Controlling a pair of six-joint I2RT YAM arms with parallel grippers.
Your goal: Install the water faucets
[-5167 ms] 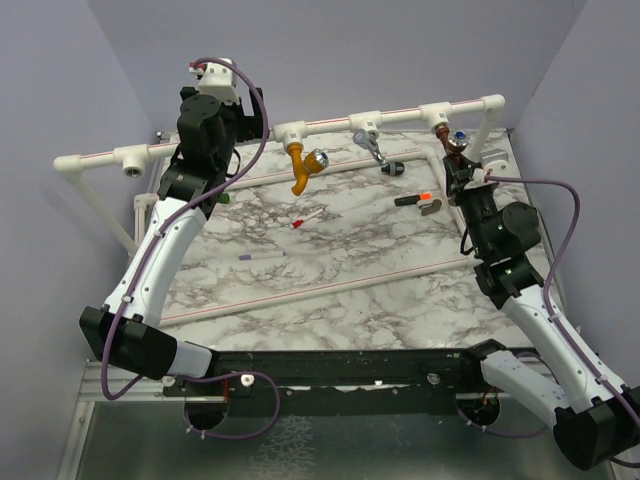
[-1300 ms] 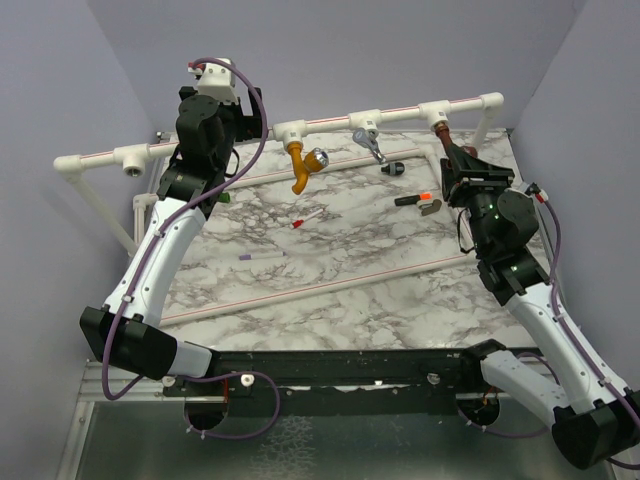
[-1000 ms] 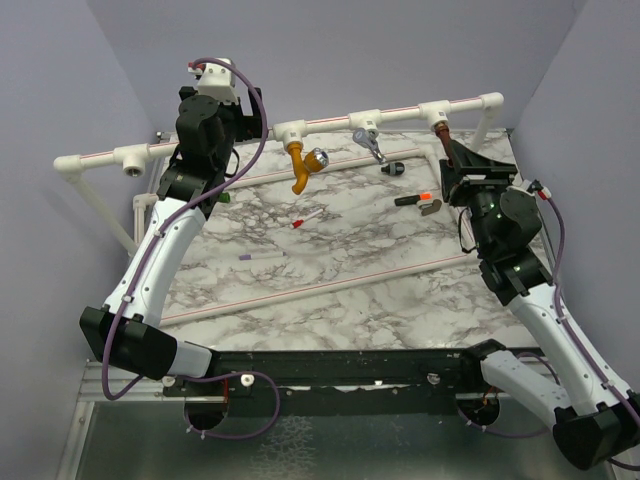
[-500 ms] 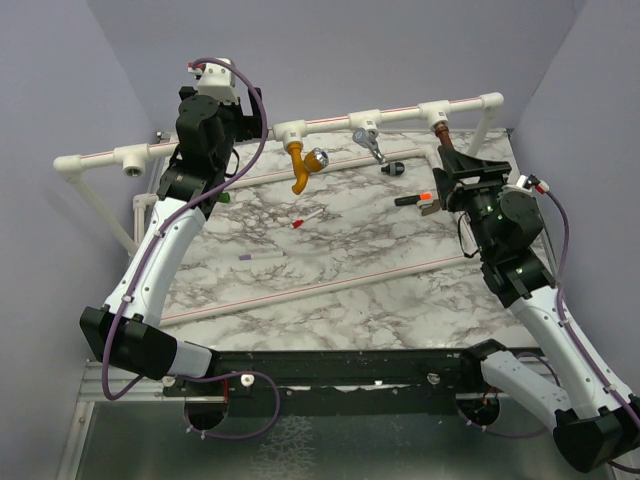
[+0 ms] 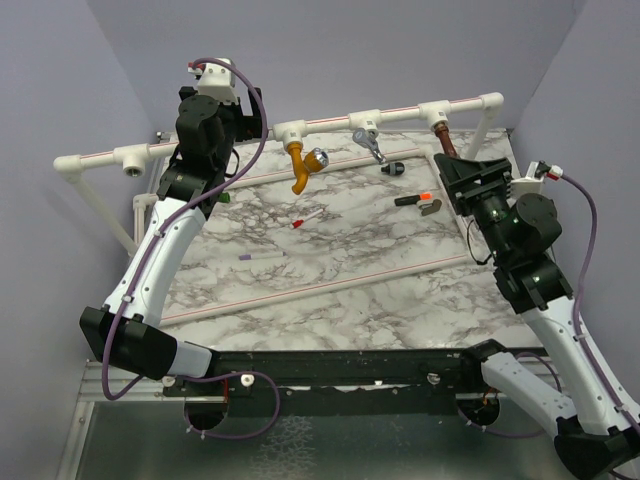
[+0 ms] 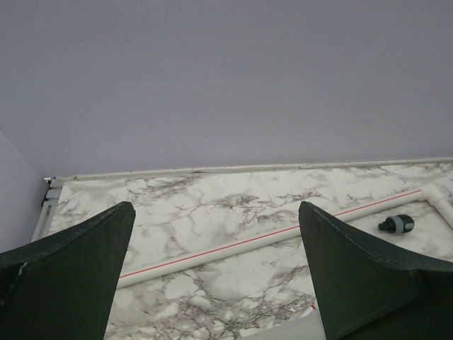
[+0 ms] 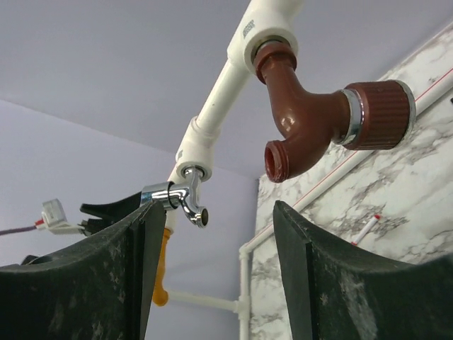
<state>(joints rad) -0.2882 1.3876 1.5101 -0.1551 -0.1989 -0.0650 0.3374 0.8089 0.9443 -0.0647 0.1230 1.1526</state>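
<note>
Left gripper point(image 6: 214, 212) high, jaws apart; right gripper point(image 7: 218, 212) jaws apart.

Overhead view covers the table point(image 5: 340, 320); left wrist faces the rear wall point(image 6: 226, 78); right wrist, close below, shares the brown faucet point(image 7: 304, 124).

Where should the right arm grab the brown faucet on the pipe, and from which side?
I'd take the brown faucet by its elbow body, coming straight in from the near side, where the open right gripper faces it. The ribbed knob sticks out sideways, so the jaws should straddle the bend.
</note>
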